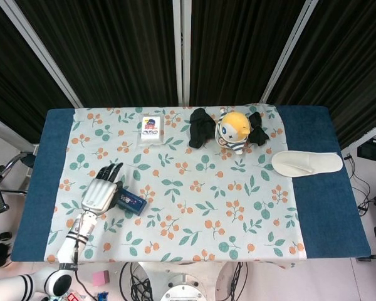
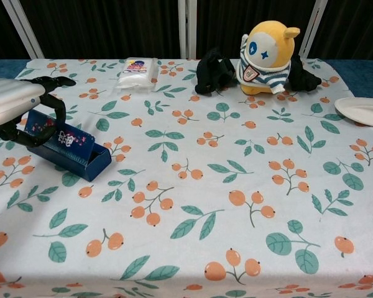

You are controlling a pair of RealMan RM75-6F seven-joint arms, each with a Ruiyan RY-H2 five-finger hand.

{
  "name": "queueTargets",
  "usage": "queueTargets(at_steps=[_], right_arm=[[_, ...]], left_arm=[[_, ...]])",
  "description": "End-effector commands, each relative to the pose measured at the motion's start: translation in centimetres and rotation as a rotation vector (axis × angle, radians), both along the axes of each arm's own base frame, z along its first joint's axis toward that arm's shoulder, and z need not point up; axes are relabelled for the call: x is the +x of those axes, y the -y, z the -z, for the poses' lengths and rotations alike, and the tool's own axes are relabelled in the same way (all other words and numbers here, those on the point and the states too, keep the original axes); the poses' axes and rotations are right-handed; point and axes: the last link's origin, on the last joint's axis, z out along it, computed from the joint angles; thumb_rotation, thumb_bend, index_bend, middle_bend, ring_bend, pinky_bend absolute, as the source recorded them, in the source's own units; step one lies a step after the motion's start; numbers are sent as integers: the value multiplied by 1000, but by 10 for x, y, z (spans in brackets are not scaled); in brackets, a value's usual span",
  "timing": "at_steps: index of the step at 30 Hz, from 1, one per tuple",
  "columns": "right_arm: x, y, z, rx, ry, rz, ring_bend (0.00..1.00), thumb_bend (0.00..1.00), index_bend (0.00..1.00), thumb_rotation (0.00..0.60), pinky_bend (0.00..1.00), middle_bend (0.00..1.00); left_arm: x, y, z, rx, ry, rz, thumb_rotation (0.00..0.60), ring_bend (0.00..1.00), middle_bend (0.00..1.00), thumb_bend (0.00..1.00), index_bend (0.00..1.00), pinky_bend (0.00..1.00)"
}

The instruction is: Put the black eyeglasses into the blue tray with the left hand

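My left hand [image 1: 99, 194] is at the table's front left, and in the chest view the left hand [image 2: 12, 102] arches its dark fingers over the left end of the blue tray [image 2: 71, 162]. It grips the tray, which lies flat on the cloth. From above, the blue tray [image 1: 133, 203] pokes out to the right of the hand. Small white and pink marks show on the outside of the tray's lid. I cannot make out the black eyeglasses in either view. My right hand appears in neither view.
A yellow plush toy [image 1: 233, 130] [image 2: 268, 49] stands at the back with black cloth [image 1: 200, 127] [image 2: 212, 71] beside it. A white packet [image 1: 150, 128] [image 2: 137, 71] lies at the back left. A white slipper [image 1: 307, 163] [image 2: 363, 110] rests at the right.
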Motion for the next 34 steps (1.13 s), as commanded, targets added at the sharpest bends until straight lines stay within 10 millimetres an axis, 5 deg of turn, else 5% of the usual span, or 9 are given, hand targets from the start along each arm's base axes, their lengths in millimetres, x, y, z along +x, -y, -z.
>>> queueTargets(at_steps=[1, 4, 10, 16, 20, 24, 28, 34], right_arm=[[-1, 0, -1, -4, 0, 1, 0, 235, 0, 600, 0, 0], [-2, -1, -2, -9, 1, 0, 0, 235, 0, 600, 0, 0], [-1, -1, -3, -17, 1, -9, 0, 234, 0, 600, 0, 0], [0, -2, -4, -28, 3, -16, 0, 234, 0, 600, 0, 0], [2, -3, -4, -28, 3, -35, 0, 235, 0, 600, 0, 0], [3, -4, -2, -26, -3, -63, 0, 235, 0, 600, 0, 0], [3, -5, 0, -26, -2, -72, 0, 235, 0, 600, 0, 0], [4, -2, 4, -15, -10, -70, 0, 235, 0, 600, 0, 0]], left_arm=[[0, -3, 4, 7, 0, -2, 600, 2, 0, 452, 107, 117], [3, -6, 7, 32, 31, -1, 600, 3, 0, 424, 6, 117], [3, -8, 6, 78, 59, 19, 600, 3, 0, 350, 0, 117], [-1, -1, -19, 141, 72, 20, 600, 3, 0, 256, 0, 117], [-28, 25, -50, 103, 52, -34, 598, 3, 0, 207, 0, 118], [-57, 59, -82, 103, 72, -91, 484, 2, 0, 161, 0, 118], [-84, 87, -111, 149, 32, -54, 437, 1, 0, 160, 0, 117], [-100, 100, -133, 249, 22, -42, 432, 1, 0, 167, 0, 117]])
